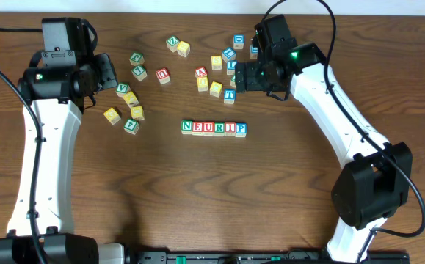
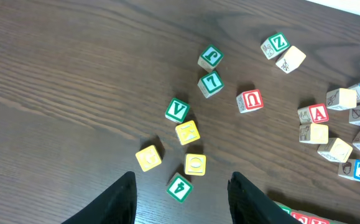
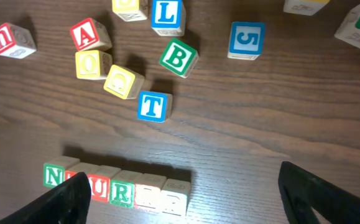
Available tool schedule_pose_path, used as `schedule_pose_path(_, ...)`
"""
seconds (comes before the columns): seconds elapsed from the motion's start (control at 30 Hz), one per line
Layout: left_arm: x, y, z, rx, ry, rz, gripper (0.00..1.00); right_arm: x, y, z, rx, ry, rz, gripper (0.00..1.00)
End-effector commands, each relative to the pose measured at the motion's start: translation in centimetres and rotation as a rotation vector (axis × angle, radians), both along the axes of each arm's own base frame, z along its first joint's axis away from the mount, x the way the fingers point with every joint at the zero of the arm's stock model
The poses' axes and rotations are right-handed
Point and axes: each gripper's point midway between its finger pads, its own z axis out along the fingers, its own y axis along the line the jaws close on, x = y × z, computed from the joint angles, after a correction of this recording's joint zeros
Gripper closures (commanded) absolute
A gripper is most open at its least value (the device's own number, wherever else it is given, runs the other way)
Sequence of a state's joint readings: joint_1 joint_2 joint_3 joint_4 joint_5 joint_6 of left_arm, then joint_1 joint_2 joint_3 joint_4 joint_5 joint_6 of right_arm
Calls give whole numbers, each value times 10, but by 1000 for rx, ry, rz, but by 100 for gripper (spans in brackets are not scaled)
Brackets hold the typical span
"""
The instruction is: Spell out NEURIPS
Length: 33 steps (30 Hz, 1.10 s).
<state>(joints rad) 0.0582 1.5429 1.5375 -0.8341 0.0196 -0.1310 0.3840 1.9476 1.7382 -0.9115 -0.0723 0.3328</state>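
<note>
Right gripper [image 3: 184, 177] is seen wide open and empty, over the table [image 1: 161, 191] near the NEURIP row [image 1: 213, 128]. Left gripper [image 2: 183, 180] is half open, nothing held. 6 cubes are lined up touching at table centre. S is not yet placed and cannot be picked out with certainty. Cubes are judged light, rigid, smooth wood: 2 opposite side faces should be pinched at mid-height.

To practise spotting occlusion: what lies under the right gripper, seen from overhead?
The right gripper covers that spot; only parts of blue and green cubes show. Anything else beneath is hidden.
</note>
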Motion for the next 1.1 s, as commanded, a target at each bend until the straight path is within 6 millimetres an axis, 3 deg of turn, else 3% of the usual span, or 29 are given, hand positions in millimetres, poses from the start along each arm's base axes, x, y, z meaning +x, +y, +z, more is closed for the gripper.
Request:
schedule_pose_path(0.0, 3, 3, 5, 2, -13, 12, 53, 3, 8, 25, 42, -49, 6, 11)
schedule_pose_path(0.2, 3, 3, 5, 3, -13, 12, 53, 21, 17, 69, 71, -138, 21, 19)
schedule_pose_path(0.37, 3, 3, 5, 2, -13, 12, 53, 38, 46, 86, 89, -207, 70, 21)
schedule_pose_path(0.53, 3, 3, 5, 3, -13, 11, 53, 55, 85, 75, 117, -246, 111, 21)
schedule_pose_path(0.7, 3, 3, 5, 3, -13, 12, 53, 58, 107, 51, 104, -236, 125, 21)
schedule_pose_path(0.9, 3, 3, 5, 3, -13, 12, 53, 60, 104, 38, 42, -235, 100, 22)
schedule_pose_path(1.07, 3, 3, 5, 2, -13, 12, 53, 68, 80, 34, 22, -218, 43, 25)
